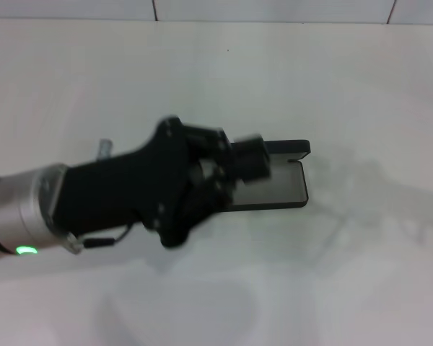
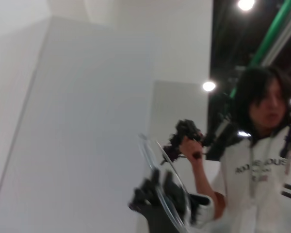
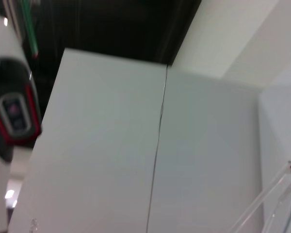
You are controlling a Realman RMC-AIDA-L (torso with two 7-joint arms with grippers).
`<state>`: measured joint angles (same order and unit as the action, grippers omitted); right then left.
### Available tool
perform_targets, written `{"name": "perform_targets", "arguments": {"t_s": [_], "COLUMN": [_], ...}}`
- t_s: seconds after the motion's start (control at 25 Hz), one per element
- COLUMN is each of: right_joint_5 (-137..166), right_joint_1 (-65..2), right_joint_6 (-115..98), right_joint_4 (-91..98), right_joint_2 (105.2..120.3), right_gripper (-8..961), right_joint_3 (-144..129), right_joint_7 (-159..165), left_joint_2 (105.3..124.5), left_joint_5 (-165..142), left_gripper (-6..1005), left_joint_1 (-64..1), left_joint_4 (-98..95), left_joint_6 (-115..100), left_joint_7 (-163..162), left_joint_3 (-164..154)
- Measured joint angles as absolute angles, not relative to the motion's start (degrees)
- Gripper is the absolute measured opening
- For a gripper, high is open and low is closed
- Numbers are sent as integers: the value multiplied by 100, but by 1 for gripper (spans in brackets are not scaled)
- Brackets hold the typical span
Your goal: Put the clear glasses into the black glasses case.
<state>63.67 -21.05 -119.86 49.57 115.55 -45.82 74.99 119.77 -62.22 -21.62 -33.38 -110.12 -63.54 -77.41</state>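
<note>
The black glasses case [image 1: 283, 184] lies open on the white table, its lid [image 1: 289, 148] standing up on the far side. My left gripper [image 1: 247, 163] hangs over the case's left end and hides that part. In the left wrist view the curved lens of the clear glasses [image 2: 168, 190] crosses the dark fingers [image 2: 148, 196], which appear closed on it. Thin clear arms of the glasses [image 3: 271, 187] show at the edge of the right wrist view. The right gripper is out of view.
The white table [image 1: 202, 79] stretches all around the case, with a wall seam along the back. A person [image 2: 262, 145] holding a hand controller stands beyond the table in the left wrist view. Faint pale outlines lie to the right of the case.
</note>
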Motion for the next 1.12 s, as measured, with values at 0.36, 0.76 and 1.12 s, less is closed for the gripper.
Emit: {"name": "perform_targets", "arguments": {"t_s": [0.36, 0.76, 1.12], "right_joint_5": [5990, 6036, 5889], "right_joint_1": [-2610, -2824, -3118], "right_joint_6": [-12045, -11282, -10233], "right_joint_4": [4268, 3686, 3430], "right_joint_2": [11585, 11591, 11614], "right_gripper": [101, 100, 99], "right_joint_3": [-4626, -5569, -6975], "right_joint_7": [7459, 6381, 5196], "left_joint_2": [12012, 12026, 12039], "left_joint_5": [-6170, -5627, -4849], "left_gripper": [89, 87, 85], "left_joint_1": [-2218, -2271, -2477], "left_joint_4": [-2991, -3029, -3023], "left_joint_6": [-11148, -11311, -11316], "left_joint_7": [-5471, -5141, -4782], "left_joint_3": [-8400, -9124, -10017]}}
